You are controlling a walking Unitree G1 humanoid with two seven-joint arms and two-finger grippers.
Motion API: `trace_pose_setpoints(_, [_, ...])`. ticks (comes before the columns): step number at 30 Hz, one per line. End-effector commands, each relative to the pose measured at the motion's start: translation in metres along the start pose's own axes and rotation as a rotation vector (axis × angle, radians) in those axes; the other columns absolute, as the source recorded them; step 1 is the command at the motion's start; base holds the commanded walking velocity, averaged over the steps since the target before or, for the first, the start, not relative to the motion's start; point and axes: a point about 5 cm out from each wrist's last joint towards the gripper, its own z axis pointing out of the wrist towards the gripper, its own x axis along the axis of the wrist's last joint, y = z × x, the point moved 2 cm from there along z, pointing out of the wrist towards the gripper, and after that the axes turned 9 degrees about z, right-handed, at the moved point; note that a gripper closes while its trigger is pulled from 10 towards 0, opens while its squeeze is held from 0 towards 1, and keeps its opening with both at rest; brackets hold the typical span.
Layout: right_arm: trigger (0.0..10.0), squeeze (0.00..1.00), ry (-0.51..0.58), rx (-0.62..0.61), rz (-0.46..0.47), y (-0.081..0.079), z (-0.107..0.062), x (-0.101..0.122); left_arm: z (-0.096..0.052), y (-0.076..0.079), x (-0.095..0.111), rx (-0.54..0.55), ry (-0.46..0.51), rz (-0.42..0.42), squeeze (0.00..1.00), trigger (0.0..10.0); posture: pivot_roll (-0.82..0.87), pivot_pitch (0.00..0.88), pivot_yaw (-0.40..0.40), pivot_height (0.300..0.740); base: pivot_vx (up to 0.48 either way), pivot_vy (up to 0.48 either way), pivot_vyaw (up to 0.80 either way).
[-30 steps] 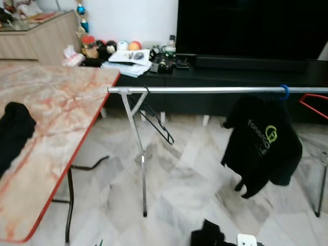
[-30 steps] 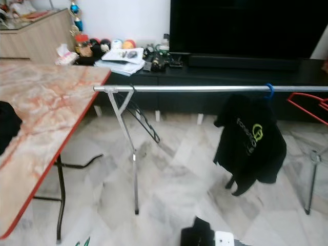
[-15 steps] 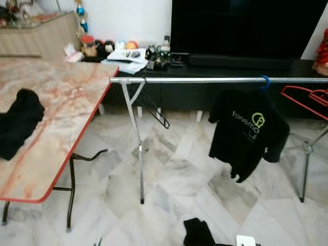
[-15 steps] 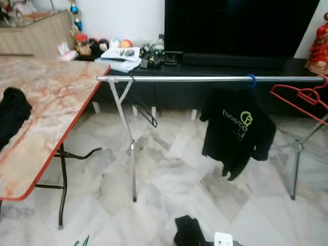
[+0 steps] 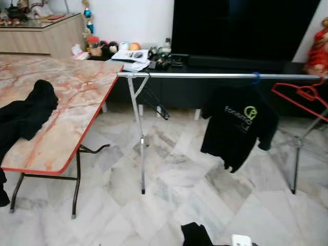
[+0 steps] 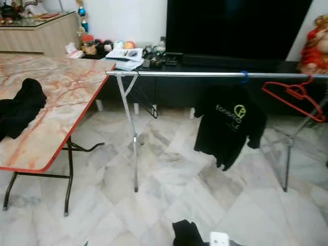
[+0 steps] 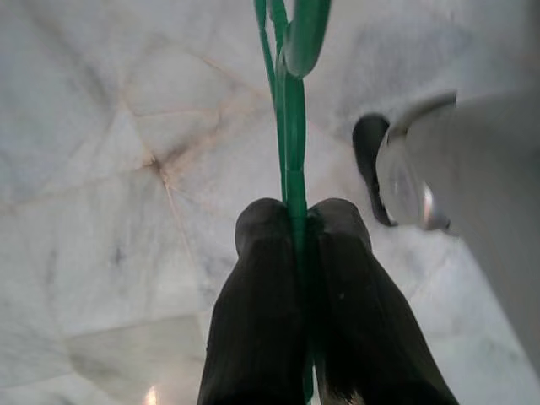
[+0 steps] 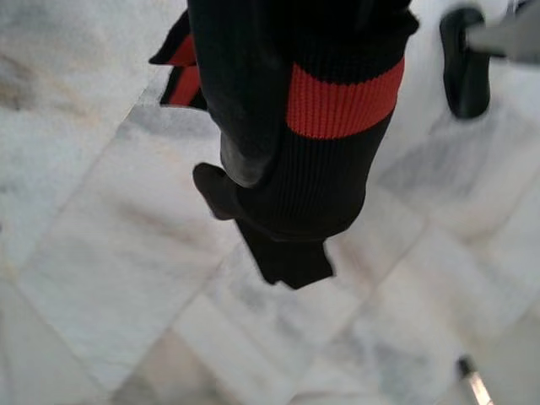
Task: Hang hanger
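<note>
Green plastic shows between the left gripper [image 7: 297, 221]'s jaws: they are clamped tight on a green hanger [image 7: 291, 101], held low over the marble floor [image 7: 101, 152]. The right gripper [image 8: 253, 169] hangs over the same floor, draped in a black garment with a red band [image 8: 342, 101], its jaws' state hidden by the cloth. Ahead stands a silver clothes rail [image 5: 205, 75] carrying a black T-shirt [image 5: 237, 125] and a red hanger [image 5: 302, 95]. Beside it, a marble-patterned worktop [image 5: 77, 97] holds dark clothing [image 5: 25, 115].
</note>
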Motion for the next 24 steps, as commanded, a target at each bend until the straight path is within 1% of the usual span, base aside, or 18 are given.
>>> trace_pose_setpoints(1, [10.0,0.0,0.028,-0.007,-0.011,0.004,0.0019,0.0098,-0.0009,0.0038,-0.0051,-0.01,-0.018,-0.003,0.0,10.0,0.09,0.0,-0.012,0.74,-0.285,0.0,0.0])
trace_pose_setpoints(12, [10.0,0.0,0.026,-0.008,-0.011,0.0049,0.0019,0.0097,-0.0005,0.003,-0.0035,-0.005,-0.018,-0.002,0.0,10.0,0.1,0.0,-0.018,0.74,-0.3,0.0,0.0])
trace_pose_setpoints(21, [10.0,0.0,0.032,-0.011,-0.011,0.0068,0.0024,0.012,0.0,0.0035,-0.0014,0.002,-0.012,-0.005,0.0,10.0,0.11,0.0,-0.028,0.74,0.0,0.0,0.0])
trace_pose_setpoints(24, [10.0,0.0,0.048,-0.003,-0.011,0.0036,0.0037,0.0188,0.0001,0.0042,-0.0003,0.002,-0.008,-0.009,0.0,10.0,0.1,0.0,-0.034,0.74,0.0,0.0,0.0])
